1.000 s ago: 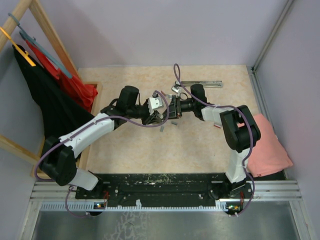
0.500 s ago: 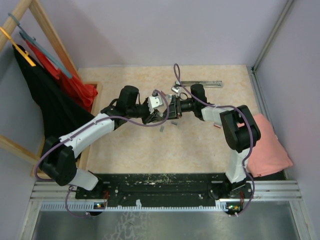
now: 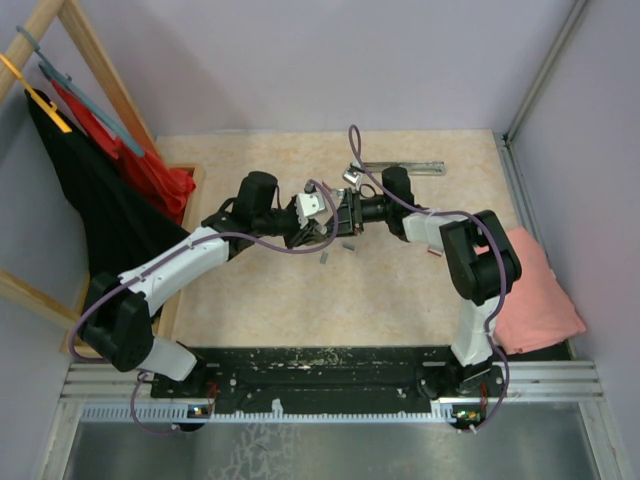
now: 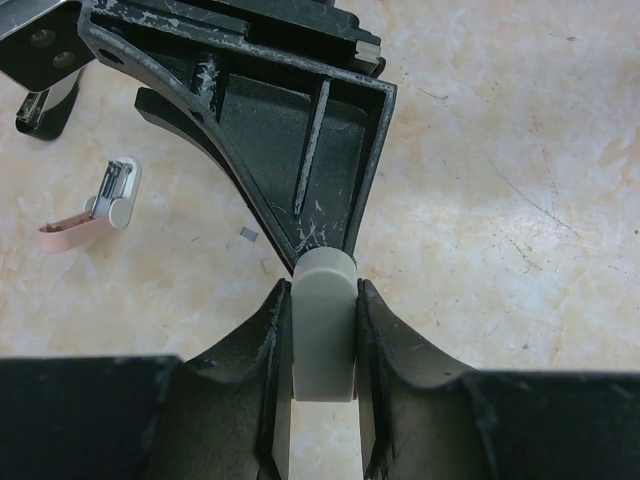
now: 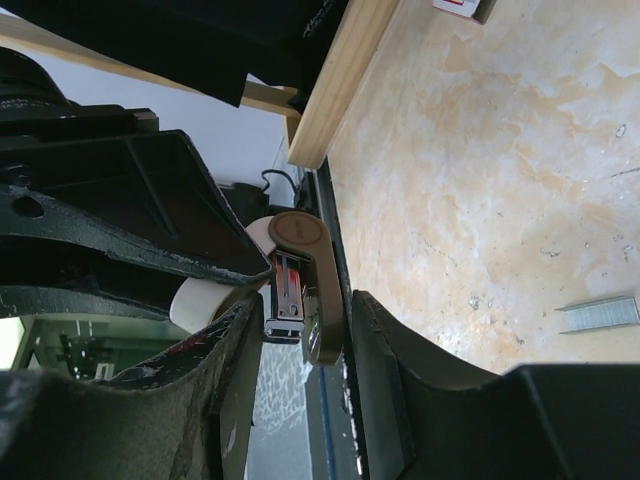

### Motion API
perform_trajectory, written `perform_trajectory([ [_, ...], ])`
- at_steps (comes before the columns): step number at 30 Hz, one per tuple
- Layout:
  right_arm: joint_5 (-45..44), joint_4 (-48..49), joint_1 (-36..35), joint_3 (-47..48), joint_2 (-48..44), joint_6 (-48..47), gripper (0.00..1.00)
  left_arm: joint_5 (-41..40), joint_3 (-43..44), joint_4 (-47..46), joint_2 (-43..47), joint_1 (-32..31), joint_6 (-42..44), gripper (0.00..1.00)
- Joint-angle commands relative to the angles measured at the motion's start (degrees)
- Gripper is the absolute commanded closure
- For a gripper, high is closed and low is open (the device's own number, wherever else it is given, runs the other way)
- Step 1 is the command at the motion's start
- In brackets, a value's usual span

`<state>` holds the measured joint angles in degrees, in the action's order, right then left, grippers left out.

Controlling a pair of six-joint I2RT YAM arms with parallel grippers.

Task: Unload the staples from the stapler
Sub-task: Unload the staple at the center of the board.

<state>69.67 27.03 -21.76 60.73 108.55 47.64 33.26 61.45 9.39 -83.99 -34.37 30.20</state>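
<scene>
1. Left wrist view: the left end effector (image 4: 322, 296) is closed down to the width of the stapler (image 4: 322, 345), whose pale grey end sits pinched between its two fingers (image 4: 245, 355). We read this as the anchoring grip, one that holds the body fixed and off the counter (image 4: 520, 150).
2. Directly beyond those fingertips, the right end effector (image 5: 306, 303) meets it from the opposite side. In its own camera, its fingers are drawn in against the brown upper arm of the same stapler, with the metal magazine (image 5: 285, 297) bared alongside. We judge that the two opposed grips are there so the halves can be pulled apart and the magazine emptied.
3. The staples (image 5: 598, 313): two short grey strips lie flat on the counter, off to the side of the right end effector and well apart from the stapler. Whether any sit inside the magazine we cannot tell, because it is too narrow and shadowed.
4. Farther out, to the left of the left end effector, a second small stapler (image 4: 95, 205), pink and white, lies open on the counter, apart from the work.
5. Outermost, in the top view, a long metal bar (image 3: 400, 168) lies beyond the right end effector, and a pink cloth (image 3: 530, 290) sits past the counter's edge on the right arm's side.
</scene>
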Motion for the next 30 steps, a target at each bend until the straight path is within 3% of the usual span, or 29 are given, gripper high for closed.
perform_trajectory([
  [1,-0.07,3.30,-0.48,0.33,0.08,0.47,0.61,1.82,-0.10,-1.19,1.28,-0.17,0.03,1.00],
  [10,0.24,3.37,-0.43,0.18,-0.35,0.75,0.70,0.47,-0.19,-1.97,1.37,-0.21,-0.66,1.00],
  [13,0.29,3.30,-0.48,0.18,-0.72,0.93,0.72,0.05,-0.28,-2.30,1.12,-0.17,-0.83,0.92],
  [15,0.22,3.32,-0.41,0.18,-1.06,0.96,0.73,-0.38,-0.41,-2.54,0.91,-0.17,-0.89,0.81],
  [19,-0.64,2.69,0.01,0.03,-1.93,0.81,0.73,-1.60,-0.72,-3.54,0.09,-0.19,-1.67,0.46],
  [23,-2.23,-0.24,0.76,0.11,-3.35,-1.24,0.74,-2.84,-0.19,-4.34,-0.62,-0.26,-3.34,0.19],
  [24,-2.77,-1.16,0.94,0.09,-3.60,-1.97,0.74,-3.36,0.16,-4.43,-0.76,-0.26,-4.37,0.06],
  [25,-3.42,-2.14,1.13,0.14,-3.96,-2.65,0.74,-4.07,0.61,-4.47,-1.01,-0.26,-5.25,0.01],
  [30,-7.74,-8.13,1.89,0.73,-5.28,-7.67,0.74,-9.20,5.70,-1.95,-3.35,-0.28,-11.60,0.01],
])
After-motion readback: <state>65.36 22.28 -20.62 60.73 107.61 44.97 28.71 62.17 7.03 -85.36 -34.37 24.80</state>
